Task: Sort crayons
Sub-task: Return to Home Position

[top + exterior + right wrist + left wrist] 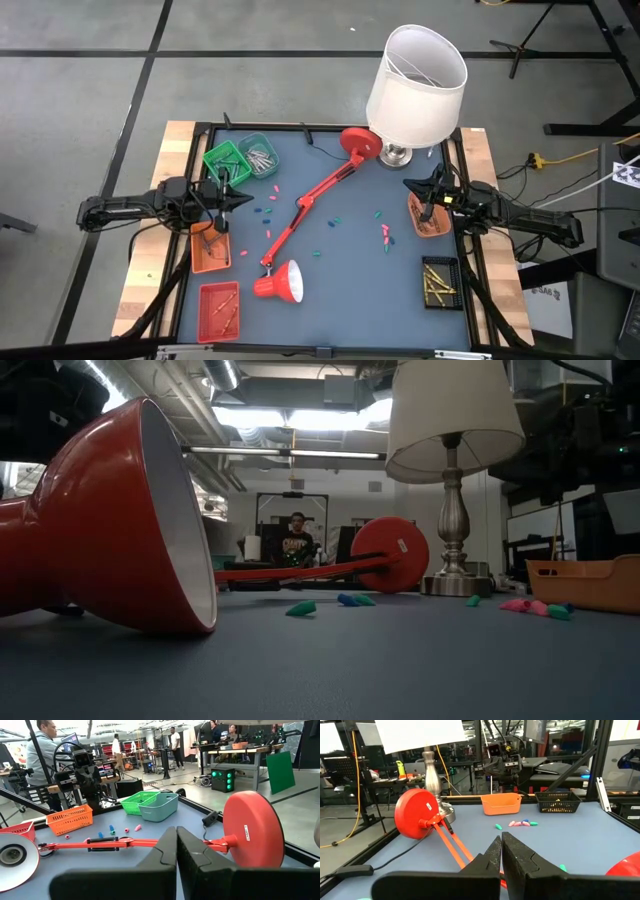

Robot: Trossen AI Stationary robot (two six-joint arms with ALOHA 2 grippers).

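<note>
1. The left claw (501,840) is pressed together. Its two dark, wedge-shaped fingers meet along a thin seam, and we see nothing held between them.
2. The right claw (176,831) is the same: matte black fingers closed tip to tip, empty.
3. From above, we find the left claw at the table's left side, between the green basket (137,802) of open lattice plastic and the left orange bin (70,820), also latticed. The right claw sits at the right side, over the far rim of the right orange bin (502,806), a smooth-walled tub with a wavy lip.
4. Loose crayons (262,211) lie on the smooth blue-grey mat (340,290). They are short stubs with tapered tips.
   - A teal and blue cluster lies near the left claw, with two pink stubs just beyond it.
   - A few pink stubs lie close to the right orange bin.
   - Single green stubs are scattered between.
5. Other crayons are already in containers.
   - Grey sticks lie in the smooth teal tub (160,809), which touches the green basket.
   - Yellow sticks lie in the black basket (559,804) of fine mesh.
   - A few sticks lie in the shallow red tray (201,312) at the near left corner.
6. A glossy red lamp (310,203) lies toppled across the middle of the mat — round base far, thin jointed arm running diagonally, flared shade near.
7. A white lamp (417,85) with a fabric drum shade stands upright on a turned metal stem at the far edge.
</note>
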